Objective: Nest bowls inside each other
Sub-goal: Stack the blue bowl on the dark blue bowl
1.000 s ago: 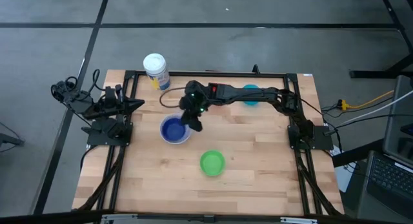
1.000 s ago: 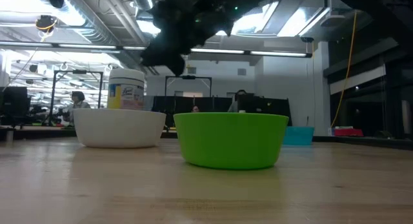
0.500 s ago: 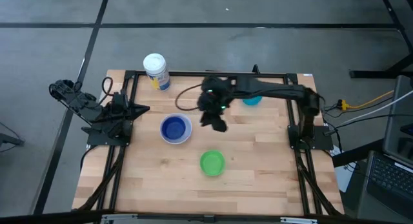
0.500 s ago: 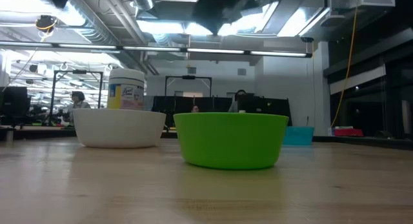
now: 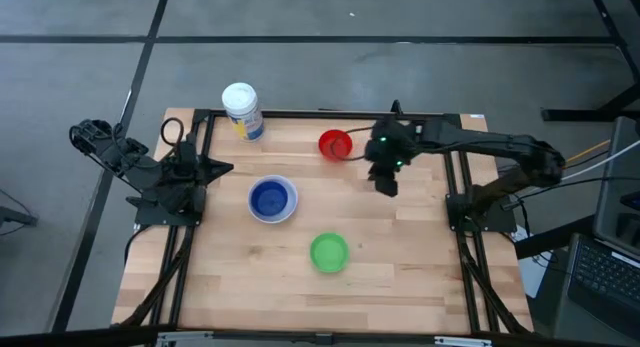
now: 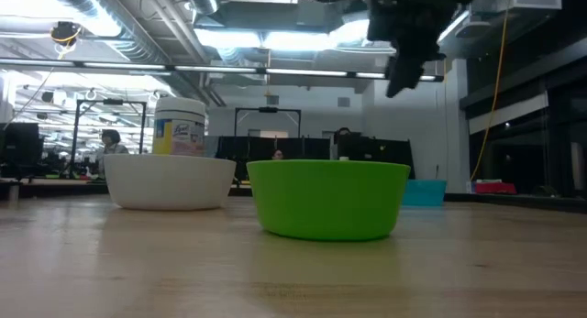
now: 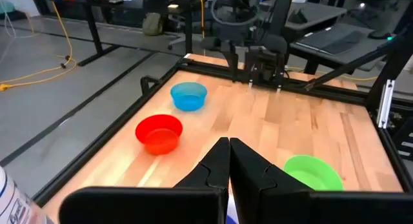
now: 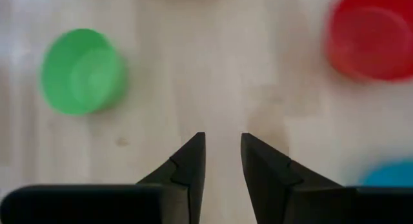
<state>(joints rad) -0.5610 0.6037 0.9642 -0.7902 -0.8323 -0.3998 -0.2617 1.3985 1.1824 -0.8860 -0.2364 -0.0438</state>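
Note:
A dark blue bowl (image 5: pixel 271 198) sits nested in the white bowl (image 5: pixel 288 212) at the table's left middle. The green bowl (image 5: pixel 329 252) stands alone nearer the front. The red bowl (image 5: pixel 336 144) and the teal bowl (image 7: pixel 188 96) stand near the far edge; in the high view my right arm covers the teal one. My right gripper (image 5: pixel 385 182) hangs open and empty above bare wood, between the red and green bowls (image 8: pixel 82 70). My left gripper (image 7: pixel 229 141) is shut and empty at the table's left edge.
An upright white-lidded container (image 5: pixel 242 110) with a blue-yellow label stands at the far left corner. A black frame (image 5: pixel 300 114) runs along the table's edges. Bare wood lies between the bowls and along the near edge.
My right gripper has swept from above the blue-in-white bowls toward the table's right and far side, rising a little and tipping less steeply. The red bowl, hidden under the arm before, now shows. None of the bowls has moved.

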